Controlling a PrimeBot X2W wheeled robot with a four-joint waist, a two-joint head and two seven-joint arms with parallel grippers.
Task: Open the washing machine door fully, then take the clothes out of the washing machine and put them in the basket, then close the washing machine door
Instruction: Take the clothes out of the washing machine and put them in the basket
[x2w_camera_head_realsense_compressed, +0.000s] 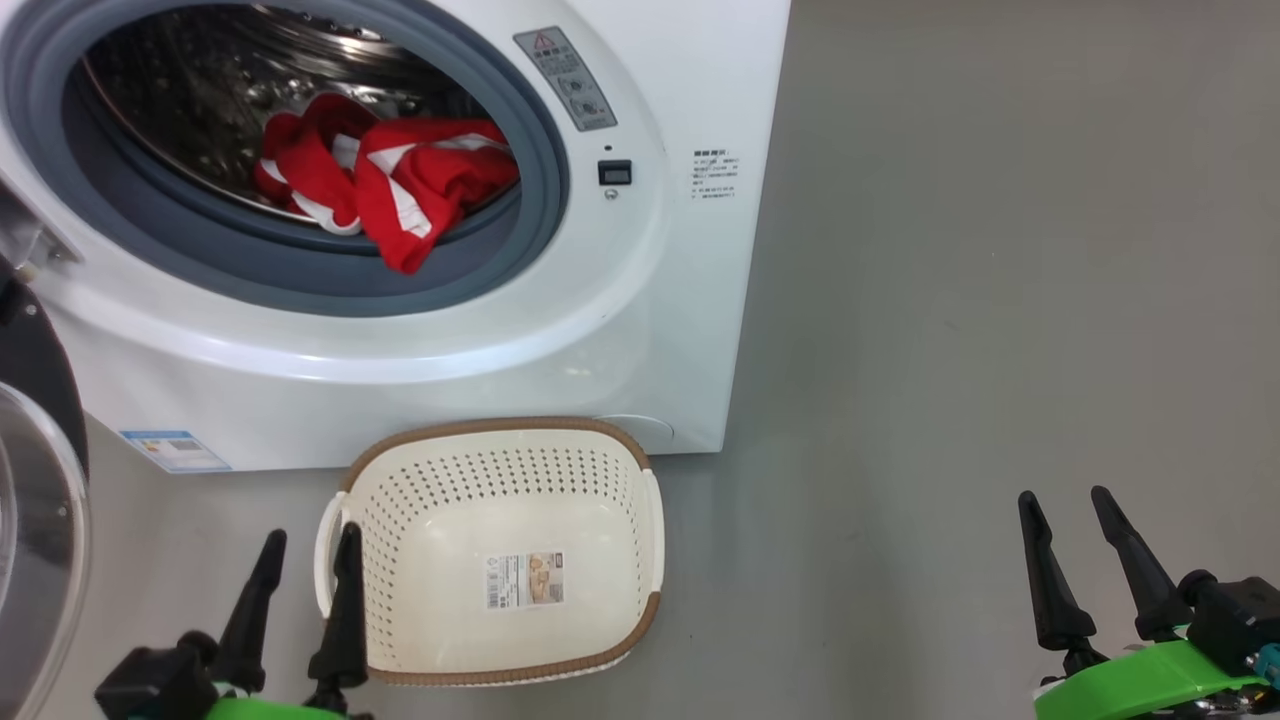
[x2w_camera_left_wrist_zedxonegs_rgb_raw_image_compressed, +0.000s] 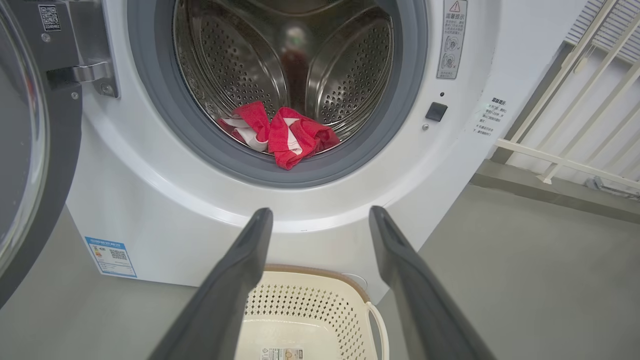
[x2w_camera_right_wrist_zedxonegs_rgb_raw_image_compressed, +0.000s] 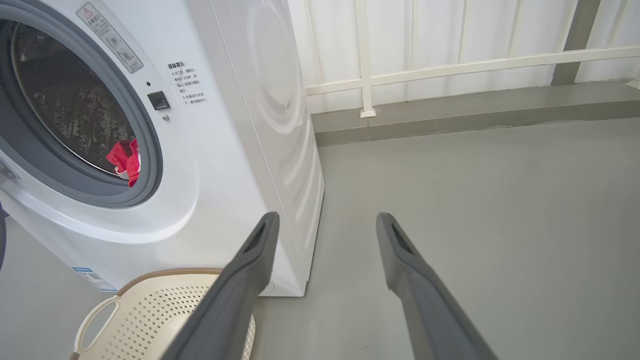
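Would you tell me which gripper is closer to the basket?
The left gripper: it stands right beside the basket's left side, while the right gripper is well off to the right.

Smooth grey floor (x2w_camera_head_realsense_compressed: 1000, 250), matte, few small specks. White railing (x2w_camera_right_wrist_zedxonegs_rgb_raw_image_compressed: 363, 55) with thin upright bars on a low grey kerb (x2w_camera_right_wrist_zedxonegs_rgb_raw_image_compressed: 450, 112). White panelled wall (x2w_camera_right_wrist_zedxonegs_rgb_raw_image_compressed: 500, 25) behind, grey post (x2w_camera_right_wrist_zedxonegs_rgb_raw_image_compressed: 575, 35) beside it. Even, soft light.

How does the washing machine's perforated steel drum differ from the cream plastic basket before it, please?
The round steel drum is shiny and holds the red-and-white clothes; the rectangular cream plastic basket is matt, brown-rimmed and holds no clothes. The drum opens sideways, the basket upward. Both are perforated.
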